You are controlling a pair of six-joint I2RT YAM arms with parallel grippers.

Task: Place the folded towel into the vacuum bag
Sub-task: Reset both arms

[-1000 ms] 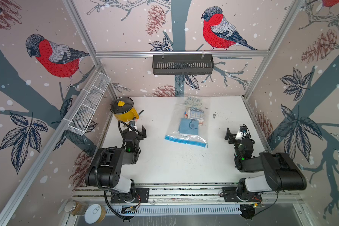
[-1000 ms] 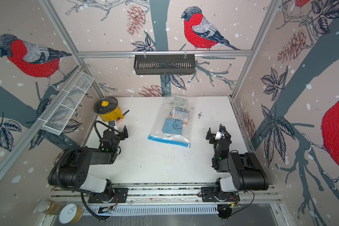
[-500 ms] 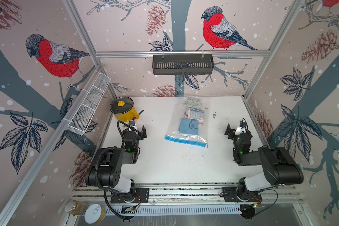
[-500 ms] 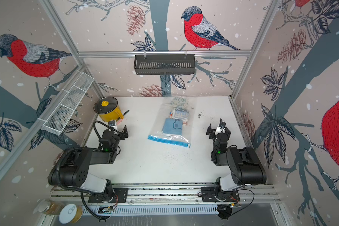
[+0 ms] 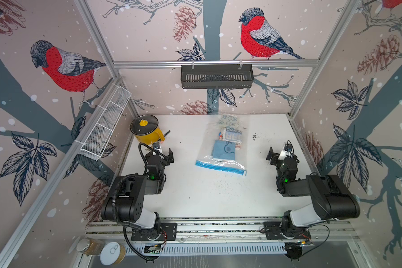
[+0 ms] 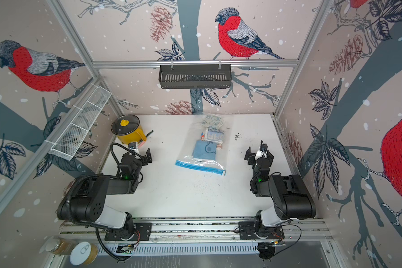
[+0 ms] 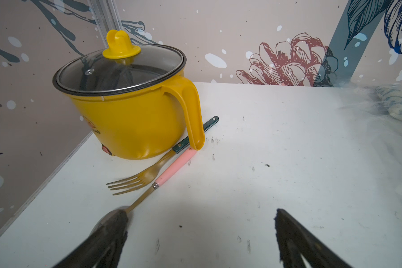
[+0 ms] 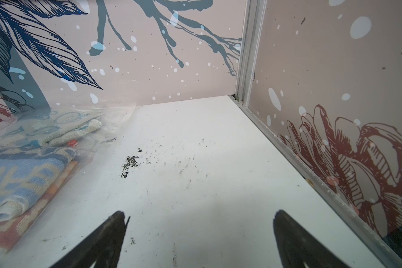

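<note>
Clear vacuum bag (image 5: 221,160) unmoved; right pincer (image 5: 280,155) slightly farther forward.

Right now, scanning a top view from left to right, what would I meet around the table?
White wire basket → yellow pot → vacuum bag → right gripper.

The clear crinkly plastic vacuum bag (image 8: 95,148) lies on the scuffed white table (image 8: 218,143), with folded blue-and-cream patterned towels (image 8: 26,176) inside it. Beside the bag hangs the right end effector (image 8: 200,213), its dark fingers spread wide. Black specks (image 8: 129,164) lie near the bag.
</note>
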